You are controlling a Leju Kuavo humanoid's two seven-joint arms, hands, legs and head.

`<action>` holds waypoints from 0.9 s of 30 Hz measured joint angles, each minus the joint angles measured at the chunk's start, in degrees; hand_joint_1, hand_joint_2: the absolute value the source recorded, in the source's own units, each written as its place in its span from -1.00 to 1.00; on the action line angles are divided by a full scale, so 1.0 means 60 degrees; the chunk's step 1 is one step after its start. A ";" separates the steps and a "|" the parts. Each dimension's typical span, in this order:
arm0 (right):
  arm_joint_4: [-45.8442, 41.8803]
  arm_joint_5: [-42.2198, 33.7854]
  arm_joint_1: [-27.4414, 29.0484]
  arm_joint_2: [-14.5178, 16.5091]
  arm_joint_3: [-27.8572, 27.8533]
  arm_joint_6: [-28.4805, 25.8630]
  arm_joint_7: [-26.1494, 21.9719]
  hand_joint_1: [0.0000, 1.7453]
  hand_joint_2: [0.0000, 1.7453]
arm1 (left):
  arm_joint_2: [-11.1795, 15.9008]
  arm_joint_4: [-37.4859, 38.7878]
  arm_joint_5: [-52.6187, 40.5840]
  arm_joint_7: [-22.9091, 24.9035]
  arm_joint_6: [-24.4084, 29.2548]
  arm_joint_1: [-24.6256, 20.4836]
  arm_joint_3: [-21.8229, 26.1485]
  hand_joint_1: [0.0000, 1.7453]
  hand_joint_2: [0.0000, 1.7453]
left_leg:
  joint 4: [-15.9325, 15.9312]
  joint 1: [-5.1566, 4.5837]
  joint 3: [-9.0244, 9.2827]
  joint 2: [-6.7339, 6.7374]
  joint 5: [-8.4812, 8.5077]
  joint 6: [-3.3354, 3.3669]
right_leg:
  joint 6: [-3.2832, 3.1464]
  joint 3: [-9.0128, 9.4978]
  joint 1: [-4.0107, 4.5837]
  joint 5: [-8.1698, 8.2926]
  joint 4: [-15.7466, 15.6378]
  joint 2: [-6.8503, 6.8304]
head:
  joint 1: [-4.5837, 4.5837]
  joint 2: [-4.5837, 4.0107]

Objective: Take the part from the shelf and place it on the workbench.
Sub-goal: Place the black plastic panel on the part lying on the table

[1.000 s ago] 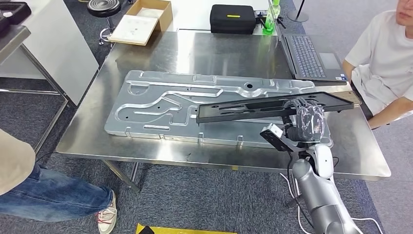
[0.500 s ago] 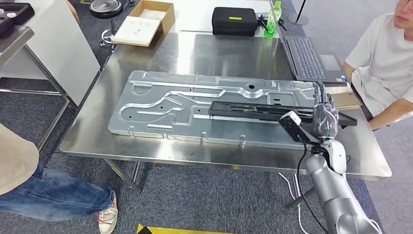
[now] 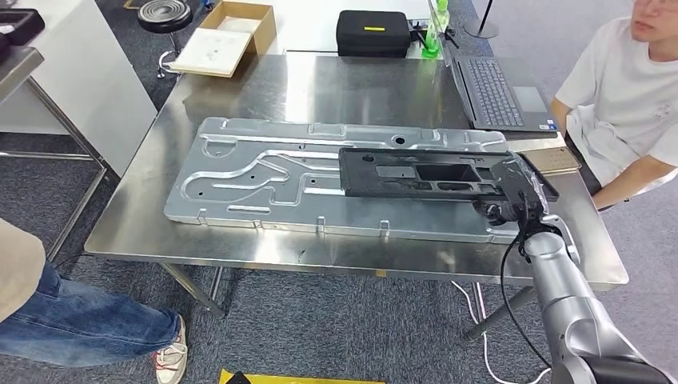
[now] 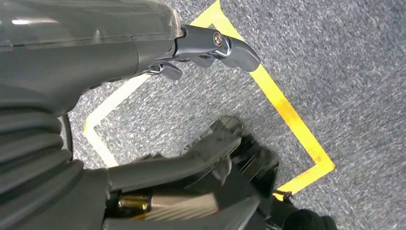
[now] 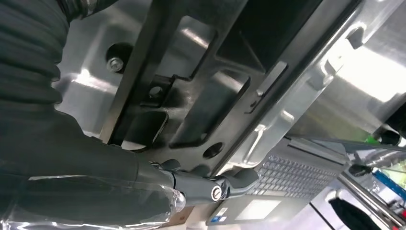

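Black part comes down flat onto the plate

The black part [image 3: 424, 173], raised and tilted a second ago, now lies flat on the large aluminium plate [image 3: 264, 178], shifted slightly left. The right hand [image 3: 518, 196] holding its right end sits lower, near the workbench [image 3: 240, 240].

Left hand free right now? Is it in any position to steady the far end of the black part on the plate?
Probably not as it stands. The left hand hangs low over carpet with yellow floor tape, holding nothing. The black part lies on the silver plate up on the workbench, with the right hand at its near end.

Matt black part [image 3: 424, 174], shiny steel workbench [image 3: 360, 88]
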 joint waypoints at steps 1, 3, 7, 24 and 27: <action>0.0136 -0.0182 -0.0071 -0.0026 -0.0036 0.0198 -0.0133 -1.00 -0.50 | 0.0005 0.0000 -0.0026 -0.0002 -0.0002 -0.0002 0.0016 -1.00 -1.00 | -0.0093 -0.0024 0.0030 -0.0001 -0.0016 0.0019 | 0.0050 -0.0011 0.0001 0.0013 -0.0010 0.0001 | 0.0001 0.0000; 0.0286 -0.0574 -0.0119 -0.0053 -0.0108 0.0444 -0.0680 -1.00 -1.00 | 0.0004 0.0000 -0.0098 -0.0013 -0.0004 0.0009 0.0045 -1.00 -1.00 | -0.0188 -0.0006 0.0053 0.0005 0.0052 0.0093 | 0.0150 -0.0008 -0.0018 0.0019 -0.0021 -0.0002 | -0.0001 0.0000; 0.0007 -0.0775 0.0032 -0.0006 -0.0132 -0.0077 -0.1842 -1.00 -1.00 | -0.0008 0.0000 -0.0191 -0.0039 0.0004 0.0006 0.0081 -1.00 -1.00 | -0.0389 0.0032 0.0140 0.0024 0.0173 0.0268 | 0.0265 -0.0640 -0.0047 -0.0828 0.1394 -0.0037 | 0.0006 0.0000; -0.4350 -0.0947 0.1768 0.0783 0.0971 -0.0243 -0.2903 -1.00 -1.00 | -0.0030 0.0000 -0.0579 -0.0056 -0.0003 0.0075 0.0283 -1.00 -1.00 | 0.1891 0.0044 -0.0849 0.0001 -0.1134 -0.0219 | -0.0137 0.0005 -0.0056 -0.0107 0.0067 -0.0070 | -0.0008 0.0000; -0.5273 -0.0047 0.2166 0.0913 0.1366 -0.1263 -0.3140 -1.00 -1.00 | -0.0044 0.0000 -0.0660 -0.0045 -0.0003 0.0106 0.0312 -1.00 -1.00 | 0.2333 0.0027 -0.1130 0.0005 -0.1017 -0.0137 | -0.0179 0.0022 0.0033 -0.0132 0.0074 -0.0145 | -0.0008 0.0000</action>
